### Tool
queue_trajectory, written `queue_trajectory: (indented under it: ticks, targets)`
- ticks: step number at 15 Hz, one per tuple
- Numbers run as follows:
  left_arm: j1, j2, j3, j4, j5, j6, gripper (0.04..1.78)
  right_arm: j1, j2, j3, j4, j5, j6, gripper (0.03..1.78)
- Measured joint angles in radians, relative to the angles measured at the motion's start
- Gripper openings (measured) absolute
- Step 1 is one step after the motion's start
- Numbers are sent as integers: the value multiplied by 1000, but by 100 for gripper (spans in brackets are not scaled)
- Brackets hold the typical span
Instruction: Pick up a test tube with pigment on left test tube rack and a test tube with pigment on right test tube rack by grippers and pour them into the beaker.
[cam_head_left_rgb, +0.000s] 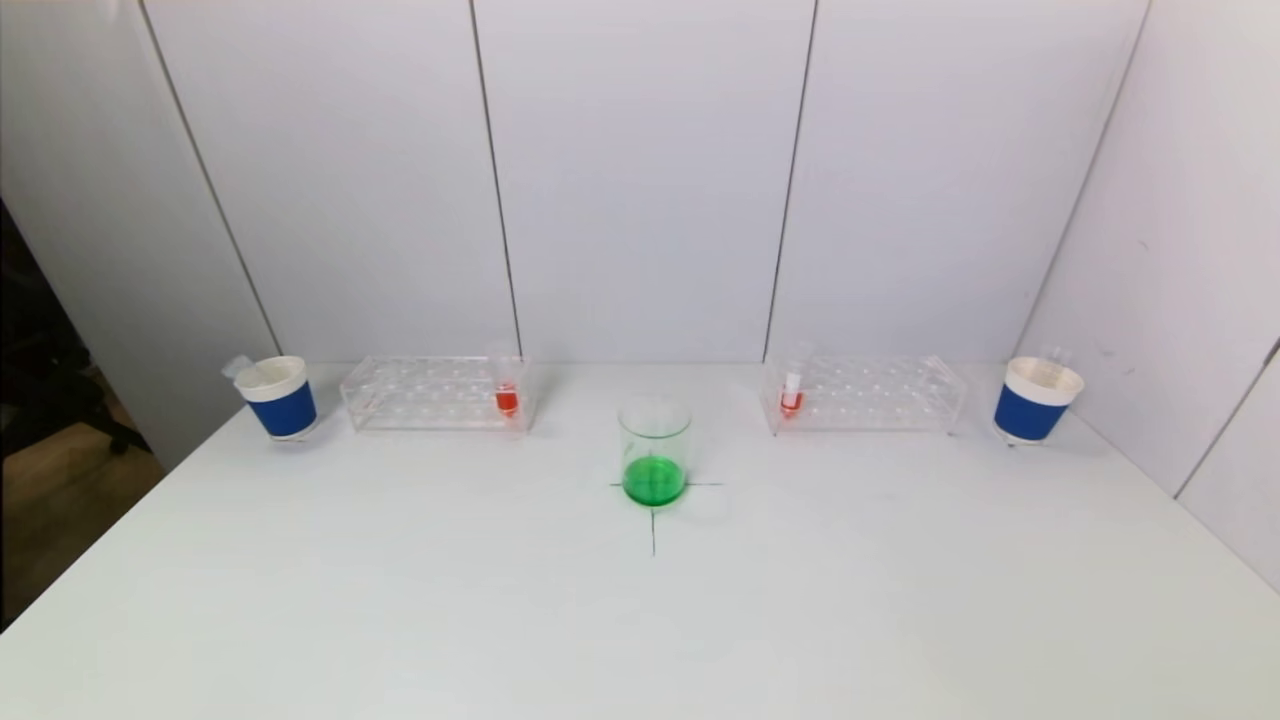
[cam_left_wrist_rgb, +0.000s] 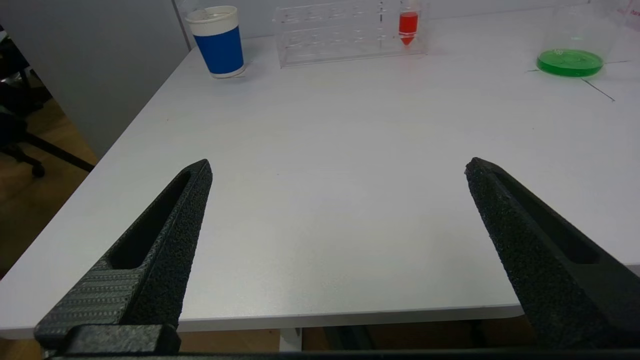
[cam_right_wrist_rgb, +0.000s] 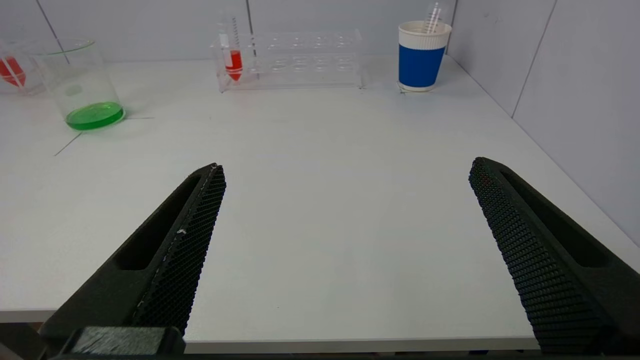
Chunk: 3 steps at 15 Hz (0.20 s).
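Note:
A clear beaker with green liquid stands at the table's middle on a black cross mark; it also shows in the left wrist view and the right wrist view. The left clear rack holds a test tube with red pigment at its inner end, also in the left wrist view. The right clear rack holds a red-pigment tube, also in the right wrist view. My left gripper and right gripper are open and empty over the table's near edge, out of the head view.
A blue-and-white paper cup stands at the far left and another at the far right, each with an empty tube in it. White wall panels close in the back and right side. The table's left edge drops to the floor.

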Motion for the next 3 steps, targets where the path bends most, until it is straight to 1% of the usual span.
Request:
queue_trajectory:
  ticks: [3]
  targets:
    - [0,0,0,0,0,-1,177,0,0,0,0,0,0,177]
